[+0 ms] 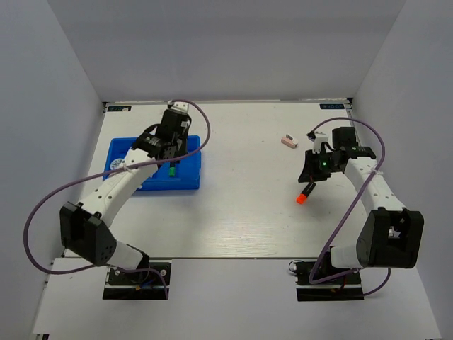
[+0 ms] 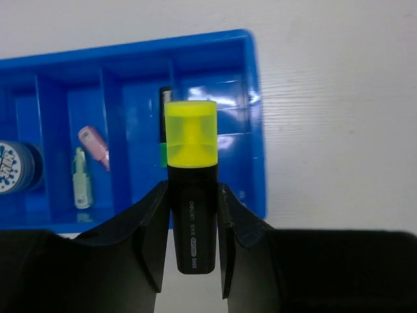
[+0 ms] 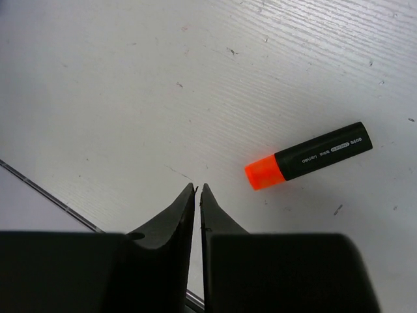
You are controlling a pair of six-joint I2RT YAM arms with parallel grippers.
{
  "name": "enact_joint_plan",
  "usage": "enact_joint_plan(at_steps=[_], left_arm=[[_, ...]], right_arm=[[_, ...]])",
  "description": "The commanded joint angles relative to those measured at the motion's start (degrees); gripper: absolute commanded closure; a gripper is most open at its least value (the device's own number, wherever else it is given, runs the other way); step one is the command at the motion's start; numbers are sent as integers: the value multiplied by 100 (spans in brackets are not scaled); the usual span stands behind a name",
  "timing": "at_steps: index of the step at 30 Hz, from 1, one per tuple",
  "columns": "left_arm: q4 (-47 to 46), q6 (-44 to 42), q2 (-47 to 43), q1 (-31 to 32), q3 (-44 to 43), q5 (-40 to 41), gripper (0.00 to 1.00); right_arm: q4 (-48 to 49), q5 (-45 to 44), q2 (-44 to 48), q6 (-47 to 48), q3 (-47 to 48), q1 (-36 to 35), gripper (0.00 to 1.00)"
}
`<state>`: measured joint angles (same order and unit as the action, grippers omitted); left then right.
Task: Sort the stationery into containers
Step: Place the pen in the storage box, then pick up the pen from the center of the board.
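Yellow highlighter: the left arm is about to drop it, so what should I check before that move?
1. Grip: yellow highlighter clamped between the left jaws: ok.
2. Aim: its cap is mostly over the tray compartment to the right of the green highlighter's: not ok yet.
3. Height above the tray floor: cannot tell.
4. Other arm clear: right jaws shut, empty, far from the tray: ok.
5. All stationery off the table: not ok; orange highlighter and a pink item lie there.

A robotics lab's test cell: a white worktop (image 1: 241,212) boxed in on three sides by plain pale walls (image 1: 233,49), a left arm (image 1: 117,185) and a right arm (image 1: 373,185) bolted at its near edge (purple cables (image 1: 32,219) looping off both), a blue tray (image 1: 185,180) laid out.
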<state>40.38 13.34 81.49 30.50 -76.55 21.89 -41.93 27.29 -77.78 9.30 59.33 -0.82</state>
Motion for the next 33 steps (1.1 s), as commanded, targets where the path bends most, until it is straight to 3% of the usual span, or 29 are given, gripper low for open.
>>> enact_joint_plan(at_steps=[1, 3, 7, 11, 14, 15, 19, 20, 23, 24, 25, 26, 27, 29, 30, 31, 32, 33], left_arm=[[313, -200, 243, -542, -52, -97, 93], [295, -279, 516, -720, -157, -228, 93], [269, -315, 999, -1133, -316, -326, 93], [225, -315, 1535, -1319, -474, -282, 89], [242, -350, 1843, -1459, -632, -273, 74], [242, -359, 1905, -1494, -737, -273, 60], [365, -385, 2072, -1512, -949, -299, 24], [383, -385, 2020, -1512, -967, -325, 21], [313, -306, 1687, -1503, -809, -492, 21], [295, -289, 1468, -1495, -669, -623, 28], [295, -210, 1361, -1460, -598, -703, 62], [312, -157, 1099, -1390, -441, -869, 81], [304, -113, 775, -1328, -213, -992, 100], [208, -95, 265, -1013, 227, -1718, 100], [129, -121, 70, -898, 437, -1932, 100], [67, -182, -488, -766, 1118, -2152, 99], [-21, -279, -781, -295, 1308, -2537, 83], [-48, -332, -1019, -108, 1501, -2593, 70]], right_arm=[[19, 154, -123, 72, -1, 12, 88], [1, 163, -141, 98, 0, 20, 83], [-61, 145, -185, 151, 26, 20, 59], [-52, 101, -194, 186, 43, 12, 53], [-69, 101, -220, 177, 17, 21, 49], [-78, 84, -220, 195, 26, 12, 47], [-192, 101, -273, 423, 52, 20, 33], [-253, 66, -282, 502, 131, 3, 32], [-342, -170, -229, 1082, 105, 20, 32], [-298, -197, -194, 1466, 27, 20, 34], [-220, -189, -150, 1626, -52, 3, 36], [-210, -189, -133, 1784, -88, 20, 40], [-167, -15, -80, 2482, -219, -6, 50], [-210, 416, 69, 3206, -378, 168, 70], [-454, 539, 157, 5176, -709, 179, 77], [-595, 697, 201, 5848, -860, 187, 77], [-675, 681, 445, 7543, -1010, 248, 75], [-676, 629, 517, 8065, -1298, 266, 72]])
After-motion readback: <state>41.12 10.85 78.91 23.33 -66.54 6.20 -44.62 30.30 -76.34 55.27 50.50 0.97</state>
